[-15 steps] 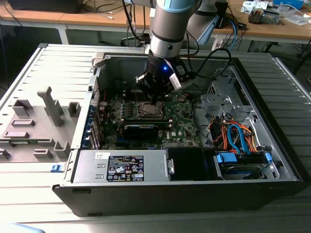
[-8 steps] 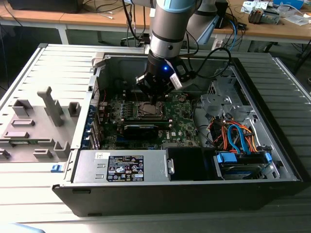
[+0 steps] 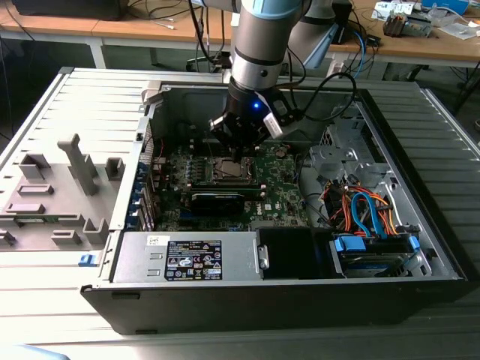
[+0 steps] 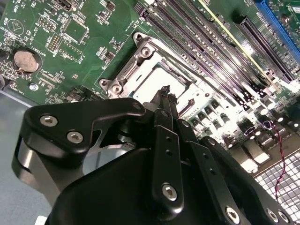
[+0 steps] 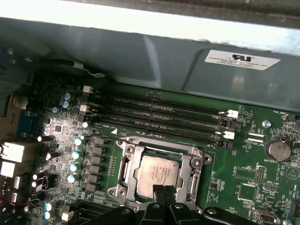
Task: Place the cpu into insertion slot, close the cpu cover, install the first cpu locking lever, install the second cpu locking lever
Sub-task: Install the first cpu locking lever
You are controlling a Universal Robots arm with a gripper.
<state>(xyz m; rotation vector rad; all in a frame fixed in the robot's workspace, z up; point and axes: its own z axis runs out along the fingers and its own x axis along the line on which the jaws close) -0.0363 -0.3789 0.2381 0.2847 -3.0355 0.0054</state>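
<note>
Workshop desks strewn with cables run behind an open computer case (image 3: 285,304) that lies on its side on a slatted grey bench. The arm reaches down into the case over the green board (image 3: 281,191).

- Gripper (image 3: 241,150): low over the insertion slot (image 3: 227,169). In both wrist views the fingertips are pressed together with nothing between them, (image 4: 165,91) and (image 5: 164,191).
- Cpu (image 5: 157,171): seated in the slot, grey top flat and square to it.
- Cpu cover (image 5: 124,164): looks to be lying down around the chip, which shows through its window. The tips sit at the chip's edge, by the frame. I cannot tell whether they touch.
- A hooked metal piece (image 4: 190,102) just beside the tips may be a locking lever's end. It is too small to be sure, and I cannot tell if either lever is latched.

Judgement: chip placed; work stands at the cover-and-lever stage.

Doing it well:
- Bear on the metal frame, not the chip's top.
- Press straight down so the cover stays flat and does not skew.
- Keep the closed tips narrow and clear of the memory slots (image 5: 159,115) alongside.
- Go slowly; a slip lands on small board parts near the socket.
</note>
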